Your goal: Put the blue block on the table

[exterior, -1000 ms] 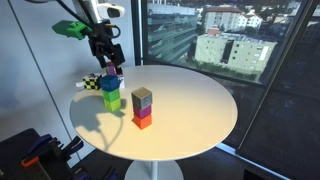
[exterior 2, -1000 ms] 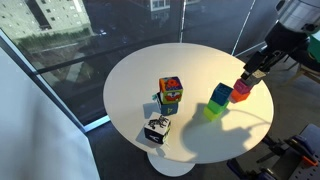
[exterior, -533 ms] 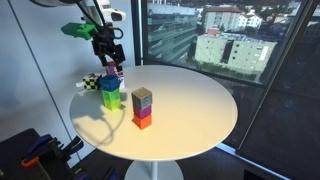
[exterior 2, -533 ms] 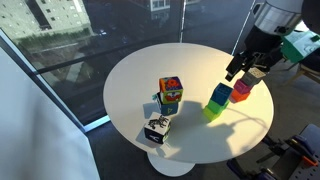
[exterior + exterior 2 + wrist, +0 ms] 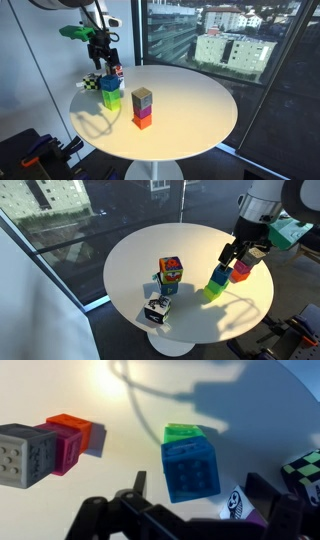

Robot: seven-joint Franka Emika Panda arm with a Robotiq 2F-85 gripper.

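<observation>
Blue block sits on the green cube, not yet on the bench. It lies straight below the jaws, roughly centred in their gap. Jaws apart, empty. Block is cubic with no long axis, and its bright faces carry moulded relief.

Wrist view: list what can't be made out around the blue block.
- Lime-green cube: mostly hidden under the blue block.
- Checkered block: cut off by the right edge.
- Pincer: dark and blurred, base cut by the bottom edge.
</observation>
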